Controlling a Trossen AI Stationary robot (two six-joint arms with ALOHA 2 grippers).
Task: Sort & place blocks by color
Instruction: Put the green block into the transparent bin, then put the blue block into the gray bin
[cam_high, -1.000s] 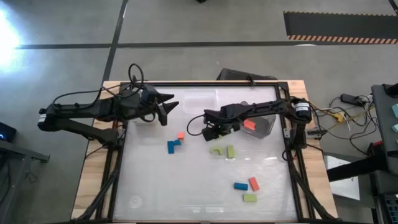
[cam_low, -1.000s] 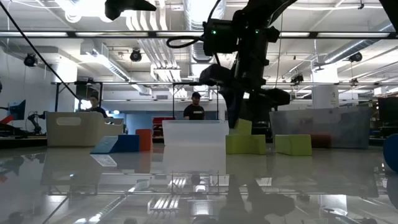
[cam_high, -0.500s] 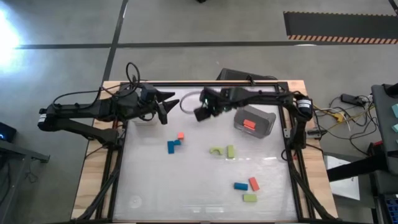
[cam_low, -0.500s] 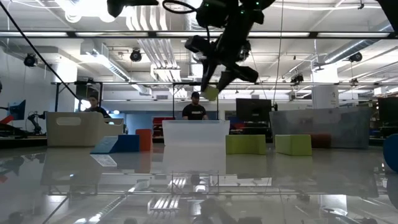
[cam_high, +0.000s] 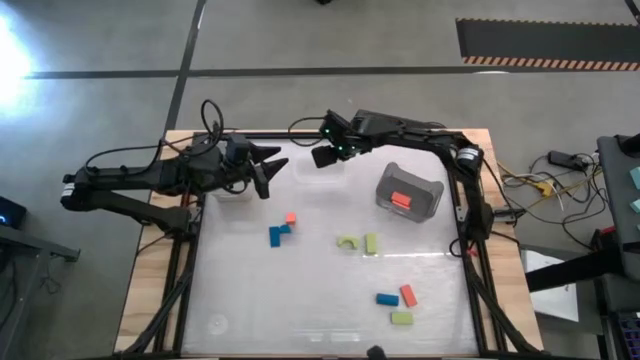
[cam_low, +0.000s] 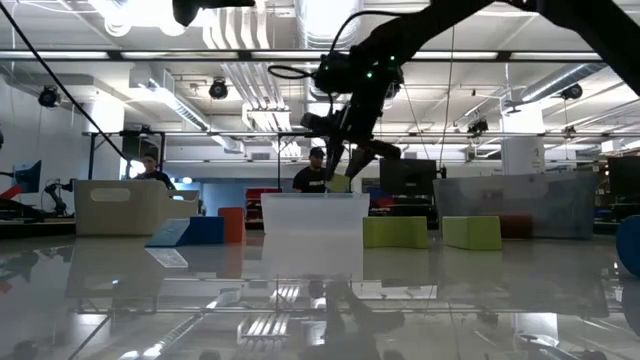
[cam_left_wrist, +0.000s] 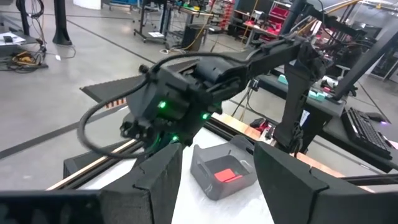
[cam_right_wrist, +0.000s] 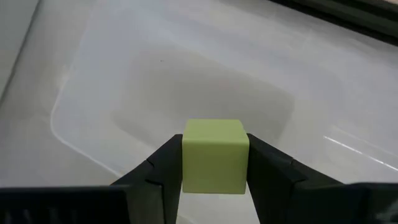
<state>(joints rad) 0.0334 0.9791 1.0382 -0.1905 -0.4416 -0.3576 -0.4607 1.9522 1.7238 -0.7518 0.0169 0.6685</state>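
My right gripper (cam_high: 326, 156) hangs above the clear bin (cam_high: 322, 174) at the table's far edge, shut on a yellow-green block (cam_right_wrist: 215, 155), also seen in the low view (cam_low: 338, 183). My left gripper (cam_high: 272, 178) hovers open at the far left, touching nothing. Lying flat on the table are a red-orange block (cam_high: 291, 217), a blue block (cam_high: 278, 234), a green arch (cam_high: 347, 242), a green brick (cam_high: 371, 243), and near the front a blue (cam_high: 387, 299), a red (cam_high: 408, 295) and a green block (cam_high: 401, 318). A red block (cam_high: 401, 200) lies in the grey bin (cam_high: 409, 190). My right gripper (cam_right_wrist: 215, 149) pinches the yellow-green block by two opposite side faces (cam_right_wrist: 186, 158), one finger (cam_right_wrist: 158, 171) on each side. The fingers point down from above. The block is lifted clear, held over the clear bin's floor (cam_right_wrist: 186, 81).
The clear bin (cam_low: 312, 212) stands between the two grippers at the far edge; the grey bin sits to its right. Bare table lies at the near left. People and shelving show in the room beyond the table.
My right gripper, carrying the yellow-green block, has risen from the table's middle beside the green blocks, swung toward the far edge and a little left, then come down over the clear bin. The block has been lifted clear of the table.
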